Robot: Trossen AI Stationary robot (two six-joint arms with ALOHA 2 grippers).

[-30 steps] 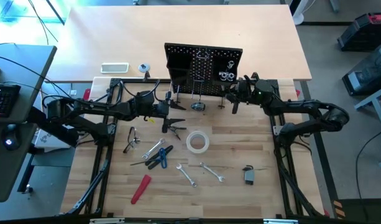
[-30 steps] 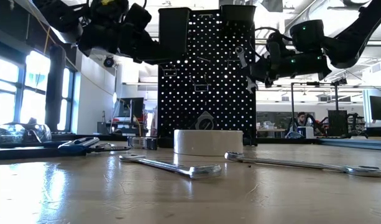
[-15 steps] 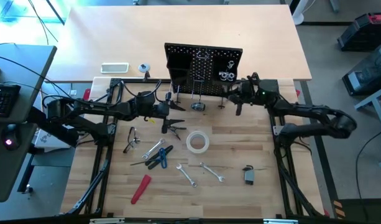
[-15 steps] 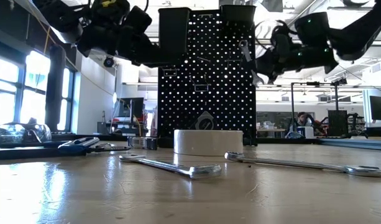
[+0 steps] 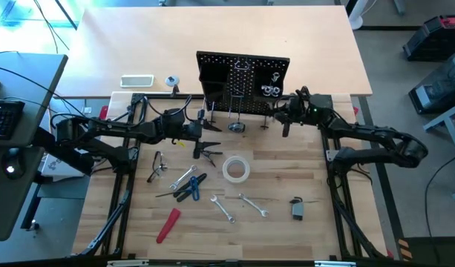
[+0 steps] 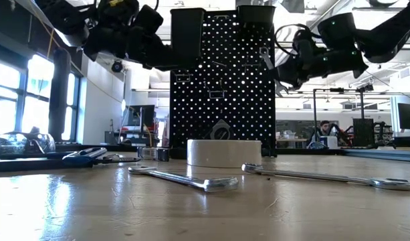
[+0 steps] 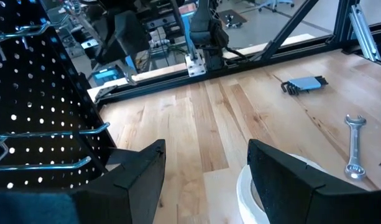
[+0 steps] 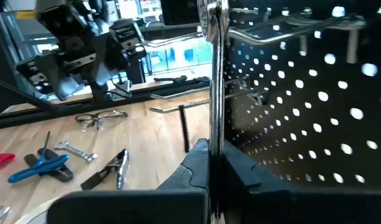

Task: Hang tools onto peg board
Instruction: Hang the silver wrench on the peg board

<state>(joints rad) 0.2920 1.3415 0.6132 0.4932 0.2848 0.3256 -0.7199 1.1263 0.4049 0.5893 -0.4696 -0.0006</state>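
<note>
Right hand is clamped tight on a silver wrench, its long axis upright and its head pointing up, just beside a wire hook on the peg board. Farther off, the left hand hovers partly open and empty above the bench, near the tape roll.

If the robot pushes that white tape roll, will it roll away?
Probably not. The tape roll lies flat on its side on the table, so it should slide. It looks hollow, so likely light. Stood on edge, it could roll.
</note>
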